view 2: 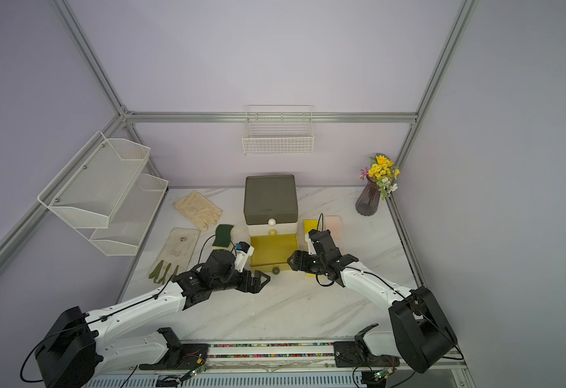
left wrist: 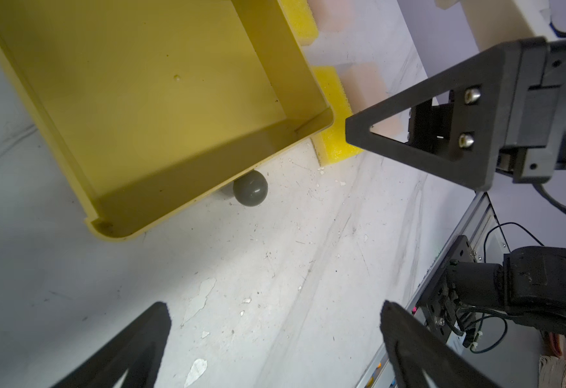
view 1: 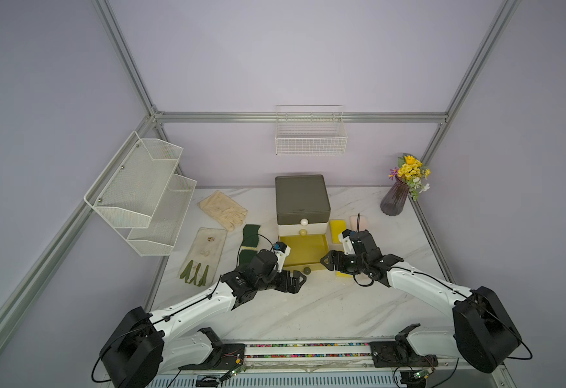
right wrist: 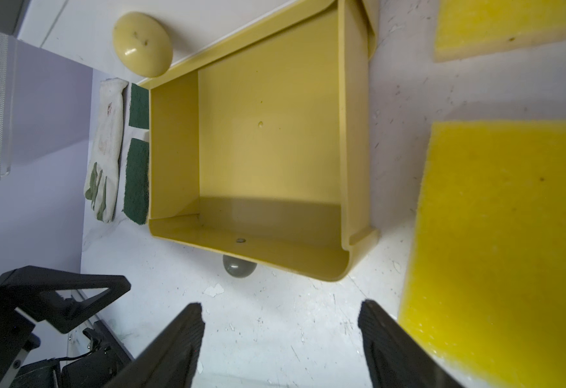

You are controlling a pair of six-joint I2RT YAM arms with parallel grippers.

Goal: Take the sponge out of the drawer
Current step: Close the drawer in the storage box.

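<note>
I found both pincers spread wide, pinching nothing: the left gripper [left wrist: 273, 307] and the right gripper [right wrist: 280, 305] hung by the pulled-out yellow drawer [view 1: 303, 248], lowest of 3. It lay bare, and the sponge [right wrist: 510, 235] rested on the table [view 1: 308, 302] just beside its front right corner. I counted 1 more yellow sponge [view 1: 338, 230], 2 pink sponges [view 1: 359, 222], 2 green-faced sponges [view 1: 251, 232] and 2 gloves [view 1: 222, 208].

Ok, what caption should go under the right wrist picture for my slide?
Empty yellow drawer pulled out, with a yellow sponge lying on the marble table right beside it.
</note>
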